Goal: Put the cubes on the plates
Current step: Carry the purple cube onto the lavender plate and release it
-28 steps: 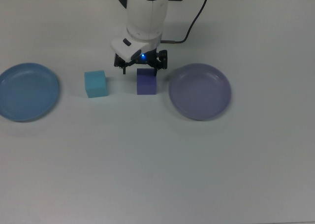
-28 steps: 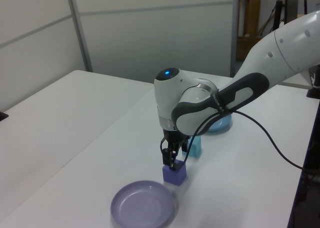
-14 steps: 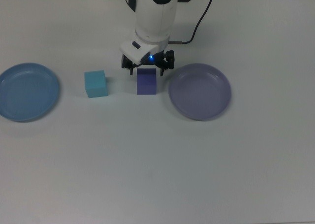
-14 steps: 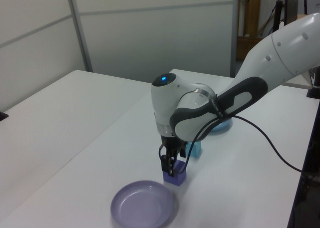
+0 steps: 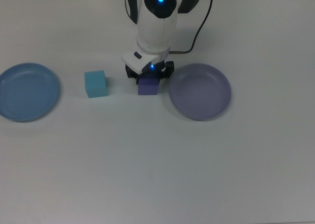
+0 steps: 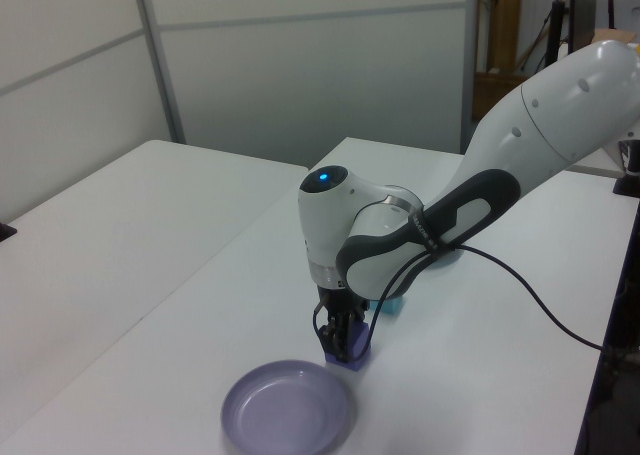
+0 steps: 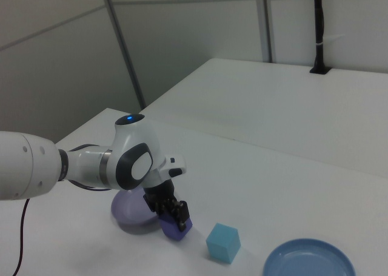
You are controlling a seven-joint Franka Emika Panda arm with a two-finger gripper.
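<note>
**Gripper lowered over the blue-purple cube, table centre**

- Gripper (image 5: 148, 75): black, two-fingered, beneath a glossy white wrist with a lit blue lamp. Fingers straddle the blue-purple cube (image 5: 148, 87); whether they press its sides or stand slightly clear, cannot tell.
- Blue-purple cube: matte, solid, resting on the table (image 5: 157, 175). Top view shows only its near half under the wrist; right view shows one finger (image 7: 181, 210) down its side; left view shows it mostly hidden behind the fingers.
- Lavender plate (image 5: 200, 91): round, shallow, rimmed, at 3 o'clock of the cube in the top view, just beside, apart.
- Cyan cube (image 5: 95, 83): matte, at 9 o'clock, near. Almost fully hidden by the arm in the left view.
- Light blue plate (image 5: 27, 91): farther at 9 o'clock, well apart.
- Black cable (image 6: 530, 280): trails over the table from the wrist.
</note>
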